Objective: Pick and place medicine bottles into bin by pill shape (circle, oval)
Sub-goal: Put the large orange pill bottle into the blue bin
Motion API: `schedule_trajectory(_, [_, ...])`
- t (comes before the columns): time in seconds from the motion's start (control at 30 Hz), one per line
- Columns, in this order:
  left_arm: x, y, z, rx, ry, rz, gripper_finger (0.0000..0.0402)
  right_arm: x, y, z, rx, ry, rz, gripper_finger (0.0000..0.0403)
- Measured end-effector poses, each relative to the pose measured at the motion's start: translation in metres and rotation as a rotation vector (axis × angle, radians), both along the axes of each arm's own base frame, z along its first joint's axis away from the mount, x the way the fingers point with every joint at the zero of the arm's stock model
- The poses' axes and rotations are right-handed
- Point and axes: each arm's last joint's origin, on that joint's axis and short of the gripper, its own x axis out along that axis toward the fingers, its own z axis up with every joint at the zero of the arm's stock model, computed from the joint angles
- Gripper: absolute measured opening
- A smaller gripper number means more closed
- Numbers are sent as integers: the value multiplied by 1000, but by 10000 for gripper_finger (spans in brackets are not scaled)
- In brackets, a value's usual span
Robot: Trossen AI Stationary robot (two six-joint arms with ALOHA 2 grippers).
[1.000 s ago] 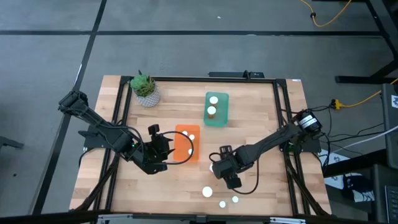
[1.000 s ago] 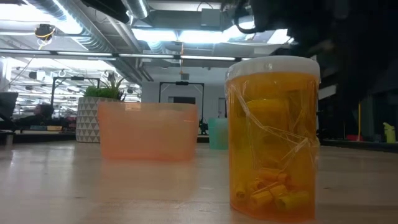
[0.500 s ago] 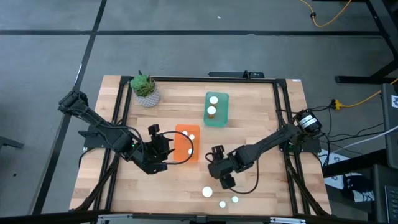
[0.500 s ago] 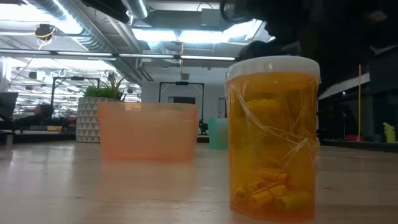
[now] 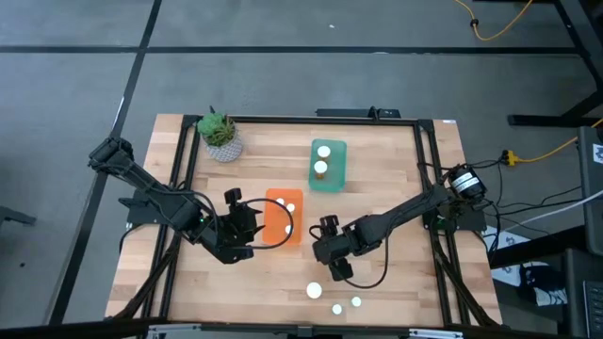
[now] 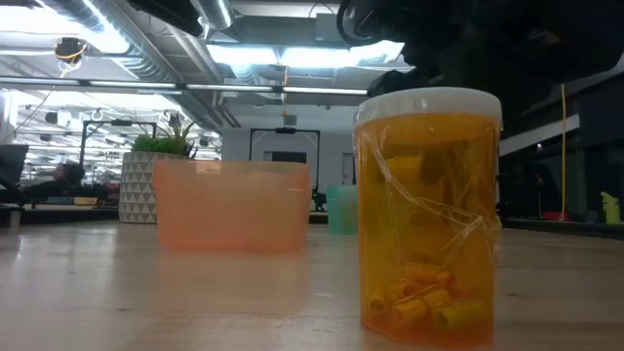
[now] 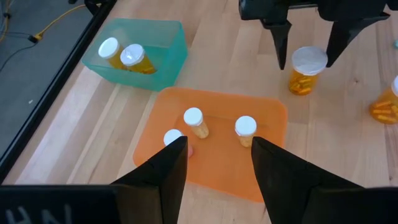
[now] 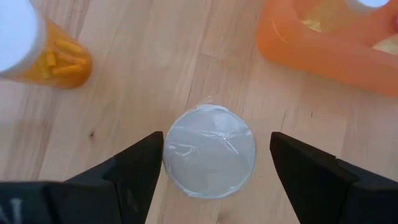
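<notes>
A medicine bottle with a round white top (image 8: 209, 152) stands on the wood between the fingers of my right gripper (image 8: 217, 140). That gripper is open, points down over the bottle and touches nothing; the left wrist view shows it straddling the bottle (image 7: 308, 68). In the high view my right gripper (image 5: 330, 260) hides this bottle. My left gripper (image 7: 217, 146) is open and empty, just left of the orange bin (image 5: 273, 226). The orange bin holds three bottles (image 7: 194, 121). The teal bin (image 5: 328, 179) holds two bottles (image 5: 323, 152).
Three more bottles stand near the front edge (image 5: 314, 291), (image 5: 337, 308), (image 5: 356, 302); one fills the low view's foreground (image 6: 429, 214). A potted plant (image 5: 220, 135) stands at the far left. A dark frame (image 5: 429, 169) runs round the table.
My right gripper has moved toward the table's left edge, toward the orange bin, and now stands over the bottle beside that bin. The bottles and bins have stayed where they were.
</notes>
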Motion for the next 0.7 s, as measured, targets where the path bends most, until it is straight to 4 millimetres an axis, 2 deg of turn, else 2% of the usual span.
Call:
schedule_trajectory(0.23, [0,0,0,0,0,0,171,0,0,0,1,0,-1,291])
schedule_trajectory(0.57, [0,0,0,0,0,0,171,1,0,1,20,-11,-30,219])
schedule_trajectory(0.7, [0,0,0,1,0,0,171,3,-6,3,56,-12,-128,210])
